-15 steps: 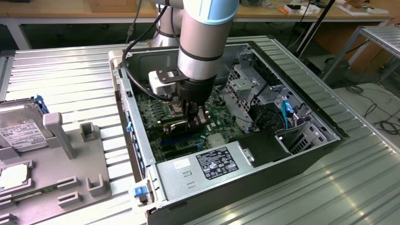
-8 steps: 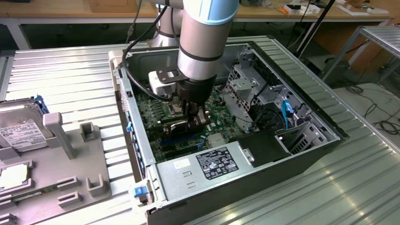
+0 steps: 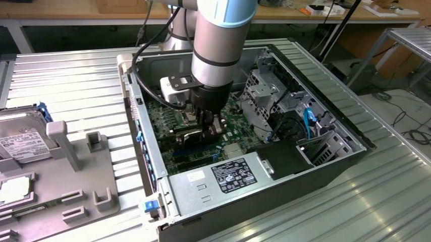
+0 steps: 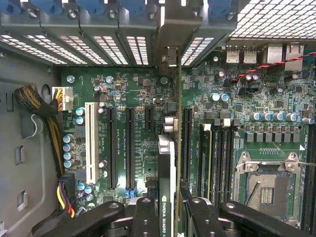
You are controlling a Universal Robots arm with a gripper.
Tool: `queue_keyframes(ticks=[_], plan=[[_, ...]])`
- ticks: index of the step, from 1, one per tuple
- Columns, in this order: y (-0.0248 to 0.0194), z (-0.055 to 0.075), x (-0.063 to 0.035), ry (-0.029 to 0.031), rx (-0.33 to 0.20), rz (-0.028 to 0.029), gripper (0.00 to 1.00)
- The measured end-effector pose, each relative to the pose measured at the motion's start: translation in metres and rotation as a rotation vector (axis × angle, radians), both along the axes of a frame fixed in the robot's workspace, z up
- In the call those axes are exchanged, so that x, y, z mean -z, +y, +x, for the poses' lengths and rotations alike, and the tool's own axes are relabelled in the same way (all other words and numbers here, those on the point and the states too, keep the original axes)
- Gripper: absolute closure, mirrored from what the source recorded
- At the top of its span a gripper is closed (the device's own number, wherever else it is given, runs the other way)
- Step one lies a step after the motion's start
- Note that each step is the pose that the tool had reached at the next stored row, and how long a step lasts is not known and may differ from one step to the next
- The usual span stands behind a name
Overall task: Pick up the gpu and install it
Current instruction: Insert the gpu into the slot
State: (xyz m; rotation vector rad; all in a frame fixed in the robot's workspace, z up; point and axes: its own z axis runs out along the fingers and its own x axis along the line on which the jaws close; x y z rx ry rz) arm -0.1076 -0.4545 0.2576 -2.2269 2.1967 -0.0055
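The gpu [image 4: 167, 163] stands on edge between my fingers [image 4: 145, 217], seen from its top edge, with a printed label near the grip. My gripper [image 4: 170, 219] is shut on the gpu. The card's silver bracket end [image 4: 168, 59] reaches the slotted rear wall of the case. It hangs over the green motherboard [image 4: 123, 98], between two long black expansion slots [image 4: 130, 148]. In the exterior view my gripper [image 3: 205, 126] is low inside the open computer case [image 3: 350, 151], with the dark card [image 3: 192, 135] under it. Whether the card sits in a slot I cannot tell.
A white slot [image 4: 90, 143], cable bundle [image 4: 44, 113] and CPU socket [image 4: 269, 182] flank the card. The power supply [image 3: 222, 176] and drive cage [image 3: 263, 96] crowd the case. On the exterior view's left a grey fixture [image 3: 74, 166] and a hard drive [image 3: 20, 141] lie on the ribbed table.
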Motion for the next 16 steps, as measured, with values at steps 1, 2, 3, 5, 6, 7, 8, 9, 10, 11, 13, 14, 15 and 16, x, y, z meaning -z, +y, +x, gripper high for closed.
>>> queue_keyframes(ticks=[1,2,3,5,6,7,8,9,10,11,13,14,15,16], plan=[[0.0,0.0,0.0006,0.0001,0.0,-0.0001,0.73],[-0.0001,0.0,0.0007,0.0001,0.0,0.0001,0.73],[-0.0002,0.0,0.0008,0.0003,0.0,0.0002,0.73],[-0.0006,0.0,0.0008,0.0033,0.0,0.0008,0.73],[-0.001,0.0001,0.0008,0.0053,-0.001,0.0026,0.73],[-0.0014,0.0,0.0007,0.0089,-0.001,0.0066,0.73],[-0.0014,0.0,0.0008,0.009,-0.001,0.007,0.73],[-0.0014,0.0001,0.0008,0.0093,-0.001,0.0074,0.73],[-0.0015,0.0004,0.0008,0.01,-0.001,0.0074,0.73],[-0.0015,0.001,0.0008,0.0102,-0.001,0.0077,0.73],[-0.0016,0.0025,0.0008,0.0102,-0.001,0.0076,0.73],[-0.0016,0.0035,0.0008,0.0101,-0.001,0.0074,0.73],[-0.0017,0.0044,0.0008,0.0102,-0.001,0.0074,0.73],[-0.0019,0.006,0.0008,0.0105,-0.001,0.0073,0.73]])
